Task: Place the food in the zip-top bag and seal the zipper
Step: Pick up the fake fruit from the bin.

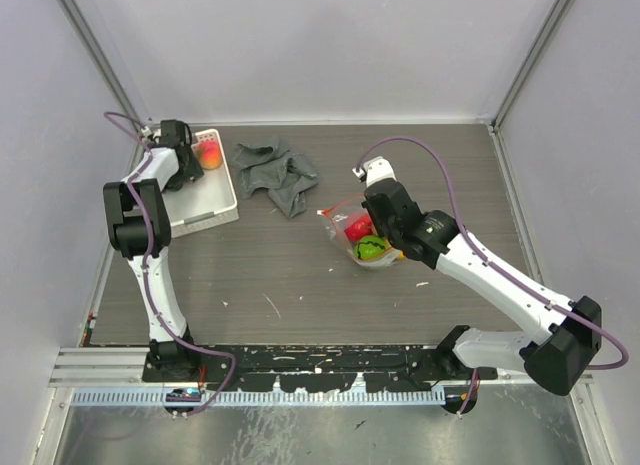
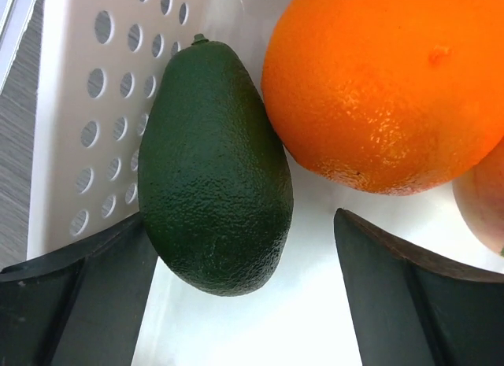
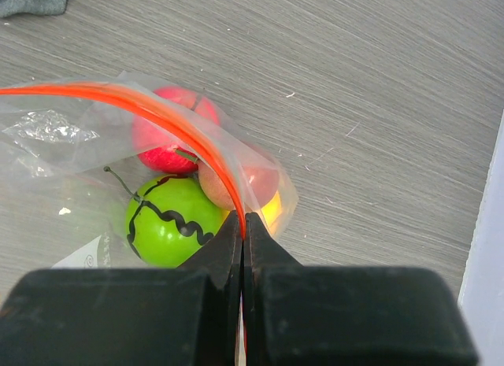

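The clear zip-top bag (image 1: 362, 237) lies mid-table and holds a red fruit (image 3: 161, 142), a bright green one (image 3: 167, 223), a pink-brown one (image 3: 260, 181) and a yellow one (image 3: 273, 210). My right gripper (image 3: 244, 220) is shut on the bag's red-orange zipper (image 3: 169, 122) and holds the mouth up. My left gripper (image 2: 244, 279) is open inside the white basket (image 1: 205, 200), its jaws on either side of the dark green avocado's (image 2: 213, 173) lower end. An orange (image 2: 386, 86) lies beside it, and a pinkish fruit (image 2: 484, 205) shows at the right edge.
A crumpled grey cloth (image 1: 277, 172) lies between the basket and the bag. The basket's perforated wall (image 2: 106, 106) stands close on the left of the avocado. Grey walls enclose the table on three sides.
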Robot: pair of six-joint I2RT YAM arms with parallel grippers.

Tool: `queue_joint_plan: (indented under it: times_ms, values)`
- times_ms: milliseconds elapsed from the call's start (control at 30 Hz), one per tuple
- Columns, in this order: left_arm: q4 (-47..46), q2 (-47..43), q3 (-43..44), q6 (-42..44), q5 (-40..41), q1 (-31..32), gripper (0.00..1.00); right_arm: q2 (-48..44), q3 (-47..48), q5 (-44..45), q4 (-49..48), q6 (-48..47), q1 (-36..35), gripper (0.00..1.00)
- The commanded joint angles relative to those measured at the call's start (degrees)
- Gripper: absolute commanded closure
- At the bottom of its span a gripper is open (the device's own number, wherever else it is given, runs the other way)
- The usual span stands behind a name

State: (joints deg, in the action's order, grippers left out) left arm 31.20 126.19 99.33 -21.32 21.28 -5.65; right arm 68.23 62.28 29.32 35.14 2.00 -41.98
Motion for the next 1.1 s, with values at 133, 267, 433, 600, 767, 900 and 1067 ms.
queue_joint_plan:
  times_ms: [133, 267, 433, 600, 767, 900, 1067]
  values:
    - [-9.9, -0.1, -2.2, 2.2, 3.0, -0.6, 0.16, 0.6, 0.2, 0.4, -2.2, -0.8, 0.2, 1.00]
    - [-11.7, -0.4, -3.6, 3.4, 2.4, -0.6, 0.25, 0.9, 0.2, 0.3, -2.2, -0.9, 0.1, 1.00]
    - [-12.2, -2.6, -5.4, 3.9, 1.4, -0.5, 0.45, 1.0, 0.1, 0.1, -2.2, -0.9, 0.2, 1.00]
    - [-12.3, -6.8, -7.8, 3.4, -0.4, -0.3, 0.60, 0.6, 0.4, -0.4, -2.2, -0.8, 0.2, 1.00]
    - [-11.7, -11.6, -11.1, 2.7, -0.9, 0.9, 0.62, 0.3, 0.4, -1.2, -2.1, -0.7, 0.1, 1.00]
    - [-9.8, -15.0, -12.9, 0.7, -2.2, 1.8, 0.64, 0.4, 0.6, -2.0, -2.3, -0.6, 0.2, 1.00]
    - [-6.8, -20.0, -15.0, -2.8, -5.3, 2.6, 0.69, -0.2, 1.0, -1.8, -2.2, -0.5, 0.1, 1.00]
